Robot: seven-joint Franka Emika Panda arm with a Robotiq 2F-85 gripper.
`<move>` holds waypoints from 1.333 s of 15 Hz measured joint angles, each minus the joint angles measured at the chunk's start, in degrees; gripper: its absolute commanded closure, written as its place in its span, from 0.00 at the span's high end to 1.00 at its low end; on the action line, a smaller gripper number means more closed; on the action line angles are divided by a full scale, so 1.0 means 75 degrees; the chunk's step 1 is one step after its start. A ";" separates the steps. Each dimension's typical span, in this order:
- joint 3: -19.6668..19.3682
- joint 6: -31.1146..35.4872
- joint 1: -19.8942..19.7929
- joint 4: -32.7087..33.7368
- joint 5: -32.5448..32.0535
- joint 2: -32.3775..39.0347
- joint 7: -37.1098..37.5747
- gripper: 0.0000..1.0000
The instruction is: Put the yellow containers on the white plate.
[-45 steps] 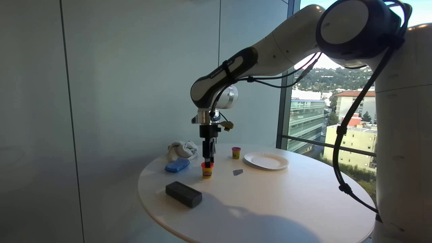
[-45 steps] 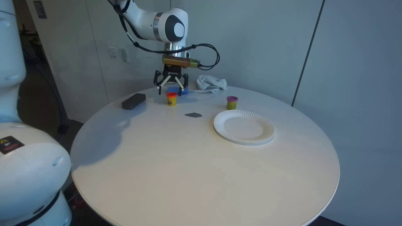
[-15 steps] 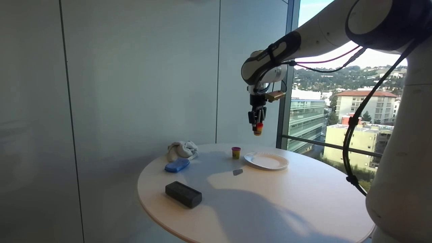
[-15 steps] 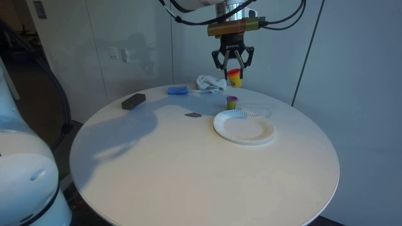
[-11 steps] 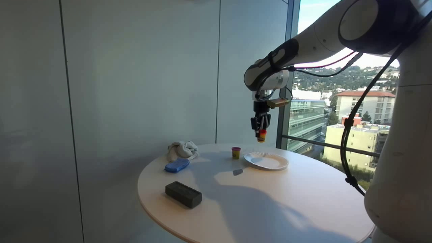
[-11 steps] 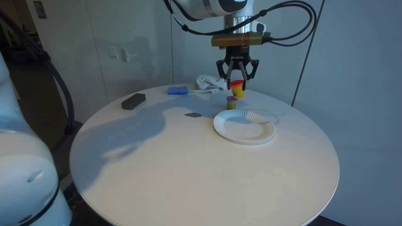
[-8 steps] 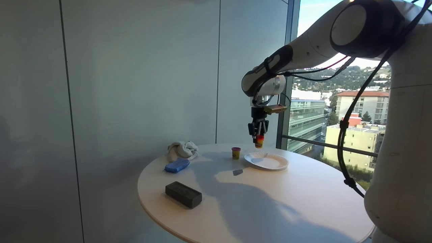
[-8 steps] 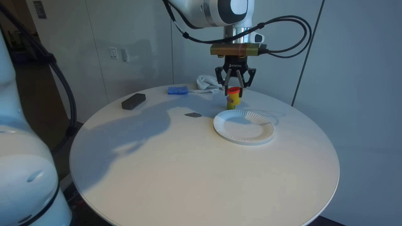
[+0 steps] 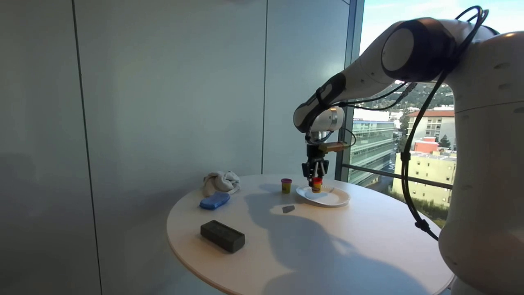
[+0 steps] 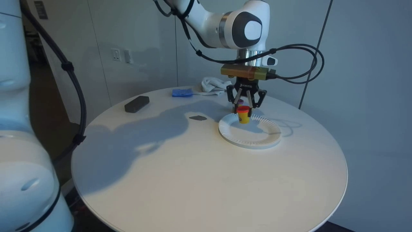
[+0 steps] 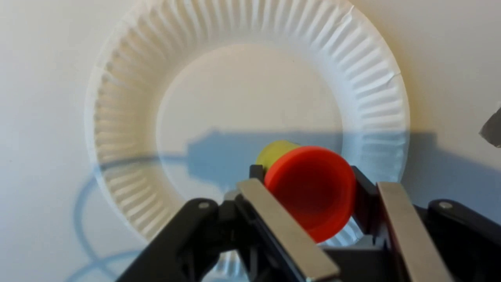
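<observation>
First, we identify the round table (image 10: pixel 193 193), the work surface. The white plate (image 10: pixel 251 135) rests on it at about two o'clock from the table's centre in an exterior view. Over the plate's eleven o'clock side in that view, the gripper (image 10: pixel 242 112) points downward, holding the red-lidded container (image 10: pixel 243 118); the wrist view shows the fingers (image 11: pixel 366 199) against opposite sides of it, at about five o'clock from the plate's centre. We cannot tell whether its base touches the plate; we judge the step to be placing, with release not yet made. Caution: if the fingers part too high, through a misread height, the container may drop and topple. If the base lands on the fluted slope, because the approach is off-centre, it may lean or roll; we advise a shift toward five o'clock in that exterior view before release. Excess downward force may tip or flex the plate, which looks light. The purple-lidded container (image 9: pixel 286 187) stands upright on the table near the plate, between nine and ten o'clock from it in an exterior view; a low, sideways retreat that way could strike it. Last, the gray scrap (image 9: pixel 288 209) lies flat at about eight o'clock from the plate there.
</observation>
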 measured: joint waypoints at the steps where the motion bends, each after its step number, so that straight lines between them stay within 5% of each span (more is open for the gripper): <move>1: 0.0000 0.0036 -0.0063 0.0006 0.0147 0.0067 -0.0008 0.28; 10: 0.0005 0.0391 -0.0283 0.0107 0.1085 0.0312 -0.0046 0.28; 11: 0.0008 0.0400 -0.0286 0.0118 0.1101 0.0338 -0.0046 0.47; 12: 0.0016 0.0402 -0.0286 0.0124 0.1108 0.0368 -0.0045 0.78; 16: 0.0058 0.0403 -0.0286 0.0169 0.1217 0.0497 -0.0046 0.99; 20: 0.0083 0.0774 -0.0275 0.0179 0.1151 0.0528 -0.0031 1.00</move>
